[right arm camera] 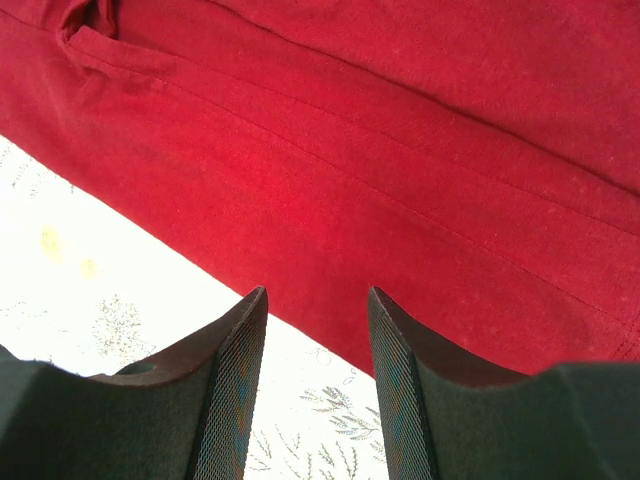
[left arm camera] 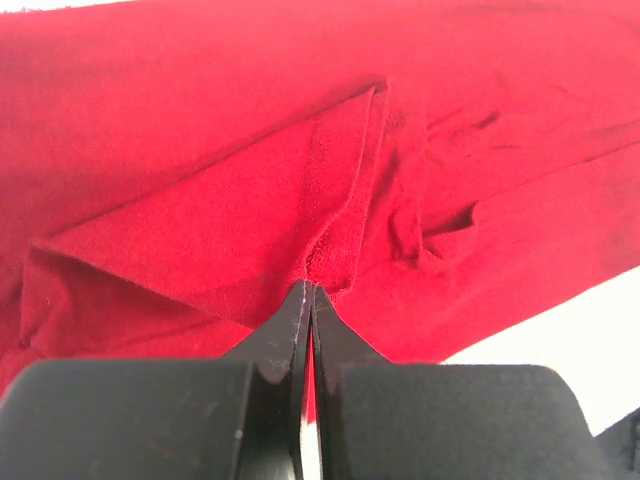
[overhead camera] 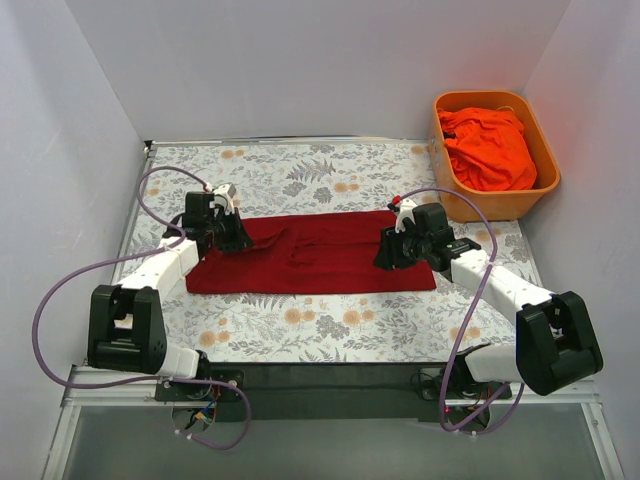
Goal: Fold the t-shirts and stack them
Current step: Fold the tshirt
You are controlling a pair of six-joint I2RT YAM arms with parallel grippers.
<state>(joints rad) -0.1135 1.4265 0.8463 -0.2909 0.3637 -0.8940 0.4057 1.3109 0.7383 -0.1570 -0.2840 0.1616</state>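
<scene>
The crimson shirt (overhead camera: 320, 255) lay flat at the middle of the table (overhead camera: 300, 330), folded into a long band running from 9 to 3 o'clock. The left gripper (overhead camera: 232, 240) sat over the band's 9 o'clock end and the right gripper (overhead camera: 388, 258) over its 3 o'clock end, both a little way above the table.

In the left wrist view the shirt (left arm camera: 200, 200) filled nearly the whole frame. A folded flap with a stitched hem ran from the left gripper (left arm camera: 307, 292) up toward 1 o'clock. Its jaws were pressed together with the tips right at the bottom of that hem, touching the cloth (whether any fabric was pinched between them could not be told).

In the right wrist view the shirt (right arm camera: 400, 150) covered the frame from 10 round to 4 o'clock, and its near edge slanted down from 9 toward 5 o'clock. The right gripper (right arm camera: 315, 300) had its jaws moderately apart, with nothing between them. That edge passed just beyond the tips, and bare floral table showed at 7 o'clock and in the gap between the fingers (right arm camera: 235, 370).

The orange shirt (overhead camera: 490, 148) lay crumpled in the tub (overhead camera: 495, 207) at the table's 1 o'clock corner, well apart from both grippers.
</scene>
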